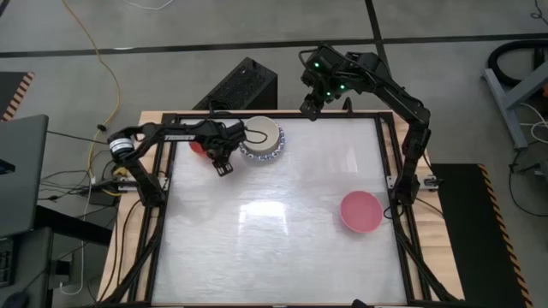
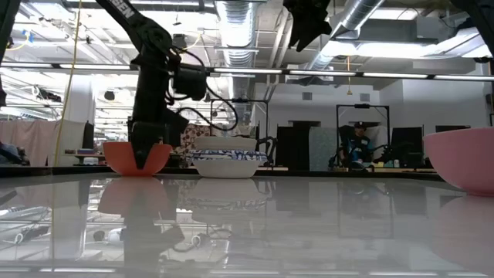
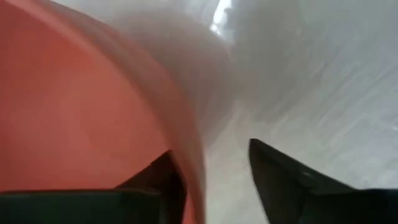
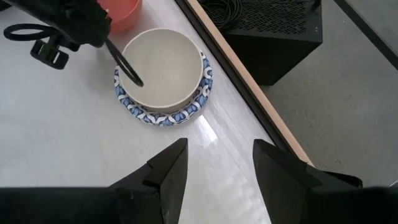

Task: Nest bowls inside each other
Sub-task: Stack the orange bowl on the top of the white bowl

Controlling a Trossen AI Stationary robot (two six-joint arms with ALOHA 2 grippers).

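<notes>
A red bowl (image 1: 198,145) stands at the table's far left, upright on its base. My left gripper (image 3: 211,152) points steeply down over it, open, with one finger inside the bowl and one outside its rim (image 3: 193,155). To the right of the red bowl stands a stack (image 1: 261,139): a cream bowl (image 4: 163,65) nested in blue-patterned white bowls (image 4: 163,115). A pink bowl (image 1: 360,211) sits alone at the near right. My right gripper (image 4: 217,168) hangs open, high above the far edge behind the stack, holding nothing. My left gripper comes at the red bowl from above. Its fingers straddle the bowl's wall just below the rim (image 3: 198,180), the inner finger (image 3: 163,177) close against it and the outer finger (image 3: 280,180) standing clear. Whether the inner finger touches the wall, I cannot tell. The bowl rests on the table.
A black box (image 1: 241,85) lies on the floor beyond the far edge. A dark frame (image 1: 390,145) runs around the white tabletop. The middle and near part of the table (image 1: 257,231) are bare. A person (image 2: 356,147) sits far off in the room.
</notes>
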